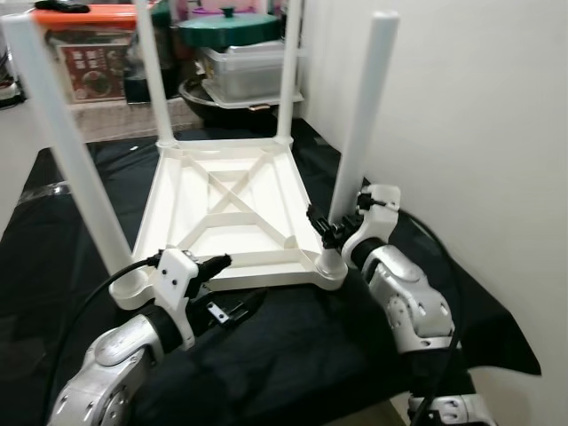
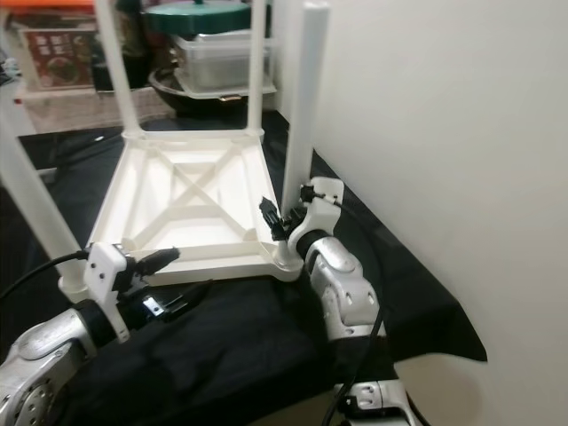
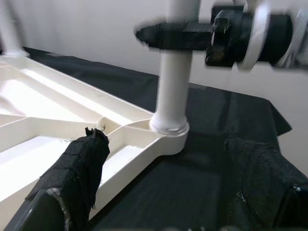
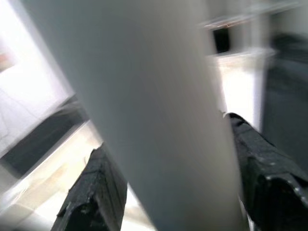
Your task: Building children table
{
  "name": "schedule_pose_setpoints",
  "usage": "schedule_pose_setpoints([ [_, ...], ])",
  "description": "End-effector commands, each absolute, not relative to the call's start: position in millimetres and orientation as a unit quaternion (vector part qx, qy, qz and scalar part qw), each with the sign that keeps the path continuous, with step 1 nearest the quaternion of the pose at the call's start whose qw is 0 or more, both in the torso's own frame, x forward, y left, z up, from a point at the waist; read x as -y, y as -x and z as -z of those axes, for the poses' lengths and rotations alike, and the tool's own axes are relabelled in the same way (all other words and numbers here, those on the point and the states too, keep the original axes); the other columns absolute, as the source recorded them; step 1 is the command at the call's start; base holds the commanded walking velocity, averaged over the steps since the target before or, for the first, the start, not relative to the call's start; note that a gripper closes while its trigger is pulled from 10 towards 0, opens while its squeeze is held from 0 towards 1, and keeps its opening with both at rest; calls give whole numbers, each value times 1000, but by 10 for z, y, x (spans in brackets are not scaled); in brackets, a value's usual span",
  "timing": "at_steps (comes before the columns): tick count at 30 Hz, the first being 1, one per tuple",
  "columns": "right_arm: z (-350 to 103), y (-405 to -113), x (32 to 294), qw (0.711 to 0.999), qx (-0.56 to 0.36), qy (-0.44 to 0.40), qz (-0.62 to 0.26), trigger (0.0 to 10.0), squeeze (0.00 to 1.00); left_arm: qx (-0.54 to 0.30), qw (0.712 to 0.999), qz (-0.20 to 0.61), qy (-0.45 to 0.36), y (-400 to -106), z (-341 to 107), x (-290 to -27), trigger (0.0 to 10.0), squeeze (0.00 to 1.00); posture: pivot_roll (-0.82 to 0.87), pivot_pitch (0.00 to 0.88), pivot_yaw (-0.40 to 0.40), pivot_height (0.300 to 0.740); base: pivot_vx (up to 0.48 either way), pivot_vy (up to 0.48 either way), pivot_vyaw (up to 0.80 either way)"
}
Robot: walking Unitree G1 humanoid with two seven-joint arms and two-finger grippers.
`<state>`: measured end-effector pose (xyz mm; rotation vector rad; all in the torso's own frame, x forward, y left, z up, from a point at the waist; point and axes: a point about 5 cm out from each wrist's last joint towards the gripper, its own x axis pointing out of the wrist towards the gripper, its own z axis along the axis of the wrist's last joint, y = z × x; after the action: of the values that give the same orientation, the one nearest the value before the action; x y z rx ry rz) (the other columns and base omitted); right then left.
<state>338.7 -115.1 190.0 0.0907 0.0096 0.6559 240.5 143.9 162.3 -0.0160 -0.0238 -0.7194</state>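
Our left end effector [image 1: 232, 286] hovers apart while our right end effector [image 1: 330, 232] clamps the near-right white plastic table leg [image 1: 359, 133], which we could tilt loose.

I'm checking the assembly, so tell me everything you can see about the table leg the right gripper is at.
The near right leg is a plain white tube, plastic by its look, standing upright in a round corner socket of the upturned white tabletop, beside the white wall. Its top end is closed and flat. The right gripper has its jaws around the leg low down, just above the socket. The black cloth lies under that corner.
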Motion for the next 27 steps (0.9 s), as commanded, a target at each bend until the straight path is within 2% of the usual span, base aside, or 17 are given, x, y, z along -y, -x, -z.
schedule_pose_setpoints([
  [1, -1931, -3243, 931, 852, 8, -7, -524, 10000, 0, 8, 937, 350, 6, -2385, -1603, -1471, 10000, 0, 12, 0, -57, 740, 0, 0, 0],
  [2, -1931, -3243, 931, 852, 8, -7, -524, 10000, 0, 8, 937, 350, 6, -2385, -1603, -1471, 10000, 0, 12, 0, -57, 740, 0, 0, 0],
  [3, -1859, -3198, 932, 818, -6, 17, -575, 10000, 0, 8, 938, 348, 6, -2375, -1599, -1483, 10000, 0, 14, 0, -58, 740, 0, 0, 0],
  [4, -1774, -3247, 927, 819, -31, 17, -572, 0, 0, 8, 938, 345, 5, -2368, -1598, -1489, 10000, 0, 19, 0, -64, 740, 0, 0, 0],
  [9, -1650, -3448, 906, 880, -47, 7, -473, 0, 0, 7, 940, 340, 3, -2362, -1595, -1496, 10000, 0, 30, 0, -72, 740, 0, 0, 0],
  [11, -1485, -3702, 1196, 983, -108, -21, -146, 0, 0, 7, 941, 337, 3, -2347, -1593, -1504, 10000, 0, 29, 0, -71, 740, 0, 0, 0],
  [12, -1398, -3721, 1350, 991, -135, -21, -12, 0, 0, 6, 942, 336, 3, -2340, -1593, -1507, 10000, 0, 30, 0, -71, 740, 0, 0, 0],
  [13, -1398, -3721, 1350, 991, -135, -21, -12, 0, 0, 6, 942, 336, 3, -2340, -1593, -1507, 10000, 0, 30, 0, -71, 740, 0, 0, 0],
  [14, -1300, -3631, 1537, 983, -151, -13, 102, 0, 0, 6, 942, 337, 3, -2334, -1594, -1501, 10000, 0, 31, 0, -70, 740, 0, 0, 0],
  [16, -1252, -3522, 1592, 980, -149, -16, 133, 0, 0, 6, 941, 338, 4, -2330, -1596, -1497, 10000, 0, 32, 0, -68, 740, 0, 0, 0],
  [19, -1227, -3361, 1389, 984, -152, -53, 78, 0, 0, 4, 940, 341, 3, -2342, -1589, -1496, 10000, 0, 21, 0, -47, 740, 0, 0, 0],
  [20, -1327, -3358, 1233, 990, -124, -65, 9, 10000, 0, 4, 939, 345, 3, -2353, -1598, -1492, 10000, 0, 19, 0, -43, 740, 0, 0, 0],
  [21, -1327, -3358, 1233, 990, -124, -65, 9, 10000, 0, 4, 939, 345, 3, -2353, -1598, -1492, 10000, 0, 19, 0, -43, 740, 0, 0, 0],
  [23, -1596, -3390, 1001, 981, -42, -103, -158, 10000, 0, 6, 936, 352, 0, -2378, -1621, -1496, 10000, 0, 5, 0, -28, 740, 0, 0, 0],
  [24, -1596, -3390, 1001, 981, -42, -103, -158, 10000, 0, 6, 936, 352, 0, -2378, -1621, -1496, 10000, 0, 5, 0, -28, 740, 0, 0, 0],
  [25, -1691, -3418, 973, 976, -11, -107, -190, 10000, 1000, 7, 936, 353, -3, -2389, -1625, -1503, 10000, 0, 3, 0, -29, 740, 0, 0, 0],
  [27, -1840, -3454, 909, 954, 0, -128, -271, 10000, 1000, 8, 936, 353, -5, -2410, -1631, -1514, 10000, 0, 5, 0, -30, 740, 0, 0, 0],
])
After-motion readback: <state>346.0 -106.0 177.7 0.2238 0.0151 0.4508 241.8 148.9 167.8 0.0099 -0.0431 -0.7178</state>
